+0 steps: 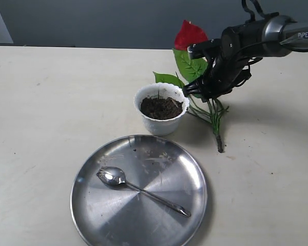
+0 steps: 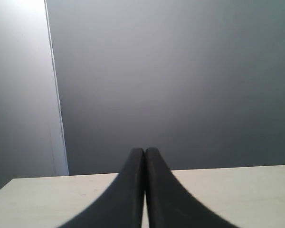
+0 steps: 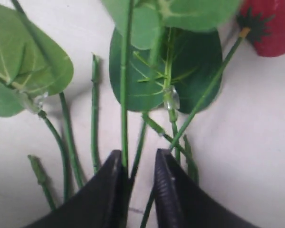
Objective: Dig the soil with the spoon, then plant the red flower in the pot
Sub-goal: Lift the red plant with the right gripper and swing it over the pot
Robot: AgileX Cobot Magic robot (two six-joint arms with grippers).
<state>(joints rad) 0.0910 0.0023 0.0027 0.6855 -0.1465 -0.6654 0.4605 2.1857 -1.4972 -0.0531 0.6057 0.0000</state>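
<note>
Leaning beside pot (image 1: 161,125), red flower (image 1: 190,35): glossy red bloom, green leaves, foot on bench (image 1: 41,102); right end effector (image 3: 137,156) narrowly parted around stems, grip unclear; left end effector (image 2: 145,151) closed, empty; arm (image 1: 287,33) reads "PIPER".

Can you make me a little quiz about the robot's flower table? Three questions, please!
1. True or false: the spoon lies on the steel plate.
2. What fills the pot? A) water B) soil C) pebbles
3. Fill in the gap: the right gripper has the ___ of the red flower between its jaws.

Key: 1) True. 2) B, the dark soil. 3) Stems.
</note>
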